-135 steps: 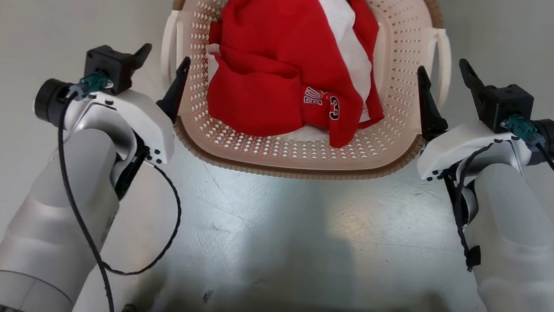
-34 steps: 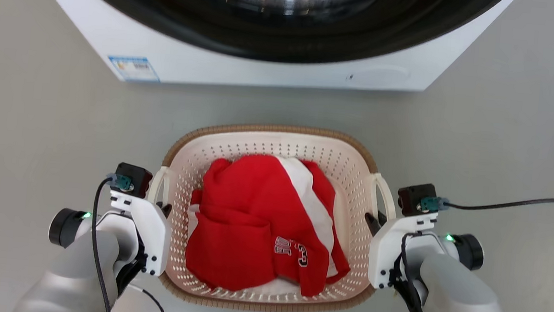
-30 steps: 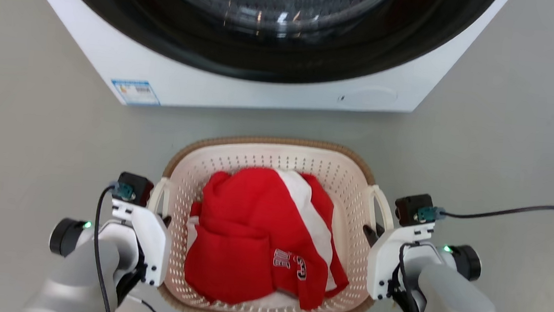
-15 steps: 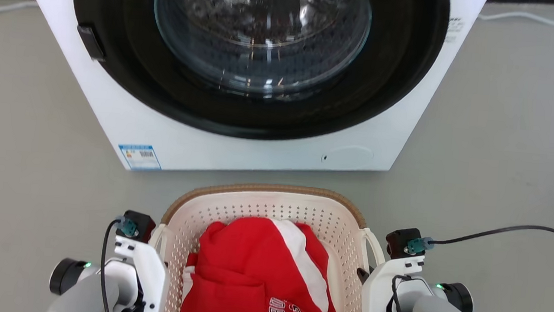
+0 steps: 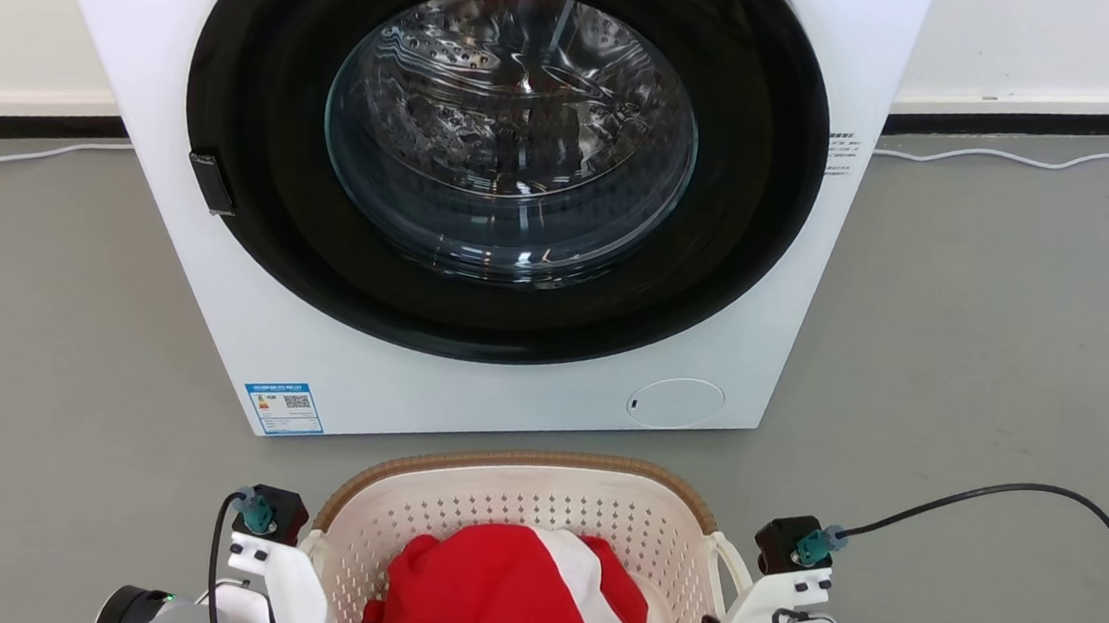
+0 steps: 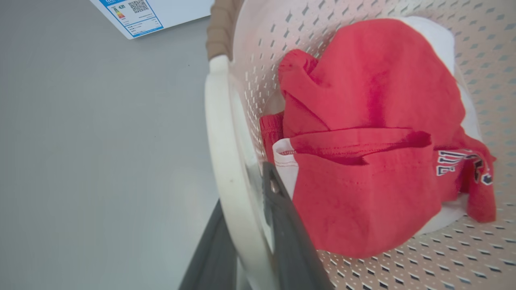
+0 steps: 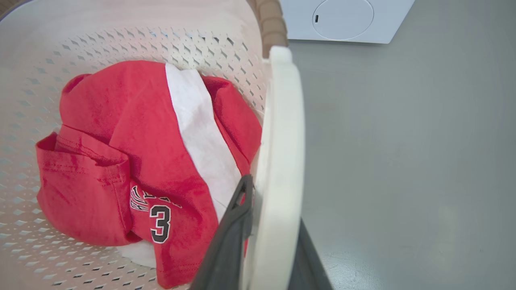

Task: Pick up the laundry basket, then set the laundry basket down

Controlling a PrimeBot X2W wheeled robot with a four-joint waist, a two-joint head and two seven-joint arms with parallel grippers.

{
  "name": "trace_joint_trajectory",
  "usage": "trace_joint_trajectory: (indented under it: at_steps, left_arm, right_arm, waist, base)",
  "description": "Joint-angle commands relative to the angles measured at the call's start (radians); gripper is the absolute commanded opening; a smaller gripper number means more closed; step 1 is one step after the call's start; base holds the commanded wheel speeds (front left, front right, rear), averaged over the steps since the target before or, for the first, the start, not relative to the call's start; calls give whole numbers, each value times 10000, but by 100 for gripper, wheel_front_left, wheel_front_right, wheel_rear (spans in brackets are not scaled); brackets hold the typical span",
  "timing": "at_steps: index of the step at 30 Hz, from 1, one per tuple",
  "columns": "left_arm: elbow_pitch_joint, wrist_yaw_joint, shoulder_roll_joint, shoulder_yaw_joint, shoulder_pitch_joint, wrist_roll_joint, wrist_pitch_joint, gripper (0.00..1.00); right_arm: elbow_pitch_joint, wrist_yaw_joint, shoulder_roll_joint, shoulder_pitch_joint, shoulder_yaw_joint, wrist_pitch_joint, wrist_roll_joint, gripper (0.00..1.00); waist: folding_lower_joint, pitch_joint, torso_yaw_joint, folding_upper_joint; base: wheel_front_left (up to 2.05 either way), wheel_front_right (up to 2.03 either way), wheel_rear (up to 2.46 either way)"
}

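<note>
The laundry basket (image 5: 538,496), cream-white and perforated with a brown woven-look rim (image 5: 501,458), sits at the bottom centre of the head view, just in front of the washing machine. It holds a red and white garment (image 5: 510,589) with a "3" on it (image 7: 160,223). My left gripper (image 6: 248,213) is shut on the basket's left loop handle (image 6: 219,133), one dark finger on each side of it. My right gripper (image 7: 274,225) is shut on the right loop handle (image 7: 282,121) in the same way. In the head view the wrists (image 5: 277,553) (image 5: 776,592) flank the basket.
A white front-loading washing machine (image 5: 242,324) with a dark round door (image 5: 509,137) stands close behind the basket. A white cable (image 5: 1030,158) lies on the grey floor along the back wall. A black cable (image 5: 1051,492) loops from my right wrist. Open floor lies left and right.
4.5 s ago both grippers stood open beside the handles; since then they are shut on them. Over the last second the head camera has tilted up, bringing more of the washing machine into view.
</note>
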Motion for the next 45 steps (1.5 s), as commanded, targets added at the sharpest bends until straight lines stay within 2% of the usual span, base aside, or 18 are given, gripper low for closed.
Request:
trace_joint_trajectory:
  at_steps: [1,15,45]
  left_arm:
    - [-74,-12,525,114,-285,-9,0,0]
    - [-421,-12,581,-247,-250,-407,433,0]
    - [-377,-12,578,-770,-426,-907,386,0]
  right_arm:
    - [-230,167,-10,4,274,57,25,0]
    - [-211,167,-10,-325,967,484,804,0]
    - [110,167,-10,-706,1897,72,1734,0]
  waist:
    - [0,-35,-23,-1]
    - [0,-225,-216,-1]
    - [0,-243,-318,-1]
  base:
    - [0,0,0]
    - [0,0,0]
    - [0,0,0]
